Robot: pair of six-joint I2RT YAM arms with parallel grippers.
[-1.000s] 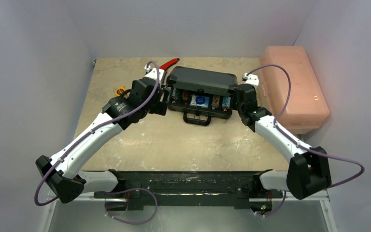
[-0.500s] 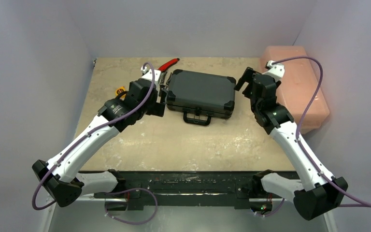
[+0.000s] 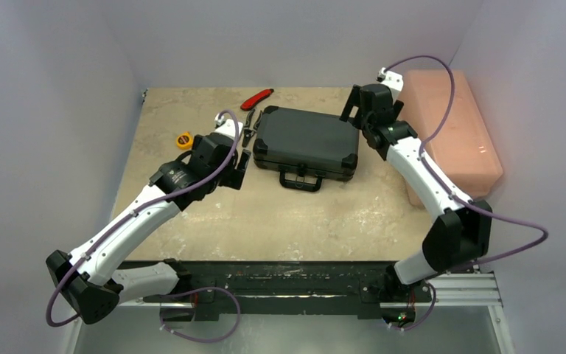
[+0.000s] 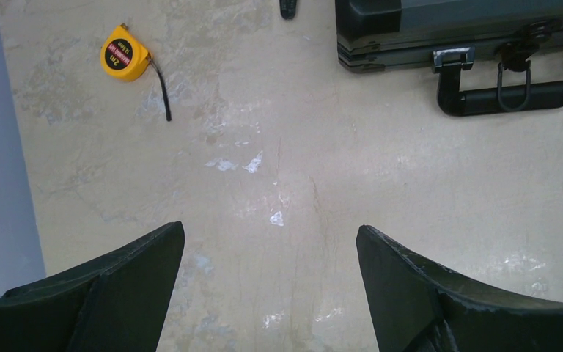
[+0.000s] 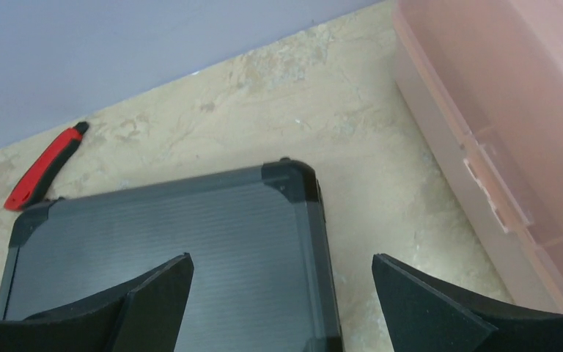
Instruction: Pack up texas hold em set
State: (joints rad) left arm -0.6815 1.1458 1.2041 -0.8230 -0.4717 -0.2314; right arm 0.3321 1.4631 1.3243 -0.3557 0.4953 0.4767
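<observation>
The black briefcase [image 3: 306, 140] is seen shut and flat at the far middle of the surface [image 3: 302, 221], with nothing of the set left outside. The left pincer [image 4: 270, 233] and right pincer [image 5: 282, 258] are held open, empty. Only latching, if unfastened, is judged outstanding.

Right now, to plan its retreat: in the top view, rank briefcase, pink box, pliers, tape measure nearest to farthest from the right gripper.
1. briefcase, beneath the right gripper
2. pink box, to its right
3. pliers, past the briefcase's left corner
4. tape measure, far left
</observation>
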